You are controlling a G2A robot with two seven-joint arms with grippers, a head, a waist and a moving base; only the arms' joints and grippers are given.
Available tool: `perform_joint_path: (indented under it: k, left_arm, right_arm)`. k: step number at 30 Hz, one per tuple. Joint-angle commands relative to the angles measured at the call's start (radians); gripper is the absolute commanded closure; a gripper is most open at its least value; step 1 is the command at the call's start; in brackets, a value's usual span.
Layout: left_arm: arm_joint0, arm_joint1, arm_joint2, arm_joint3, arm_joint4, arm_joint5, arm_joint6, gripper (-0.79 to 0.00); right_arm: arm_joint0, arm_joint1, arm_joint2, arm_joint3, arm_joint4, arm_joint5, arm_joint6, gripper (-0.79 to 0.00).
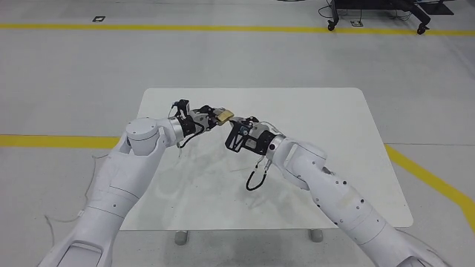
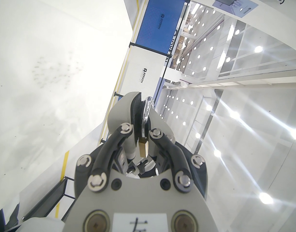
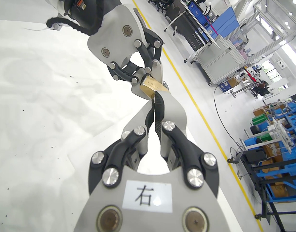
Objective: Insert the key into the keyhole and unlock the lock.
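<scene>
Brass lock (image 3: 152, 86), likely rigid, slick, clamped in left fingers (image 2: 121, 114);
right fingers (image 3: 172, 109) pinched shut against its end; key hidden.

You've got a white sticker (image 2: 140, 222) with one black character on the left gripper (image 2: 144, 112) housing, and a matching sticker (image 3: 147, 196) on the right gripper (image 3: 156, 98) housing. Logo lettering sits on the blue panel (image 2: 160, 32) and the white panel (image 2: 144, 76). The stamping on the lock (image 3: 151, 85) is too small to read.
</scene>
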State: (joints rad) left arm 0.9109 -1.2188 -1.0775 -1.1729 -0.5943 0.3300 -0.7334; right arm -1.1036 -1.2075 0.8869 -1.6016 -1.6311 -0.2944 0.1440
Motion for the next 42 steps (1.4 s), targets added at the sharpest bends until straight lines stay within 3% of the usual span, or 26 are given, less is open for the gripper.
perform_joint_path:
  k: [1, 8, 18, 28, 29, 31, 33, 36, 38, 42]
  left_arm:
    - [0.0, 0.0, 0.001, -0.001, 0.002, -0.001, -0.003, 0.0]
    - [0.012, 0.001, -0.008, -0.031, 0.041, -0.082, 0.028, 0.0]
    - [0.064, 0.007, -0.042, -0.099, 0.06, -0.183, 0.047, 0.0]
    - [0.077, 0.008, -0.053, -0.111, 0.065, -0.183, 0.044, 0.0]
    - [0.078, 0.008, -0.054, -0.11, 0.061, -0.182, 0.042, 0.0]
    - [0.079, 0.008, -0.061, -0.108, 0.047, -0.182, 0.037, 0.0]
    - [0.078, 0.008, -0.07, -0.106, 0.036, -0.181, 0.032, 0.0]
    - [0.079, 0.009, -0.077, -0.104, 0.032, -0.176, 0.03, 0.0]
    - [0.078, 0.009, -0.073, -0.101, 0.035, -0.164, 0.024, 0.0]
    - [0.069, 0.004, -0.031, -0.107, 0.09, -0.143, 0.034, 0.0]
  right_arm:
    - [0.0, -0.002, 0.004, 0.003, 0.009, -0.002, -0.001, 0.0]
    - [-0.008, -0.008, 0.048, 0.024, 0.183, -0.044, -0.053, 0.0]
    - [-0.002, -0.01, 0.13, 0.086, 0.463, -0.187, -0.112, 0.0]
    - [0.001, -0.008, 0.155, 0.105, 0.506, -0.242, -0.105, 0.0]
    - [0.004, -0.008, 0.154, 0.109, 0.514, -0.249, -0.096, -0.123]
    - [0.011, -0.009, 0.155, 0.117, 0.526, -0.256, -0.083, -0.299]
    - [0.014, -0.009, 0.16, 0.121, 0.545, -0.273, -0.081, -0.394]
    - [0.008, -0.003, 0.19, 0.123, 0.576, -0.313, -0.092, -0.659]
    - [-0.009, 0.003, 0.229, 0.122, 0.611, -0.324, -0.11, -0.767]
    - [-0.07, 0.022, 0.346, 0.094, 0.679, -0.325, -0.151, -0.785]
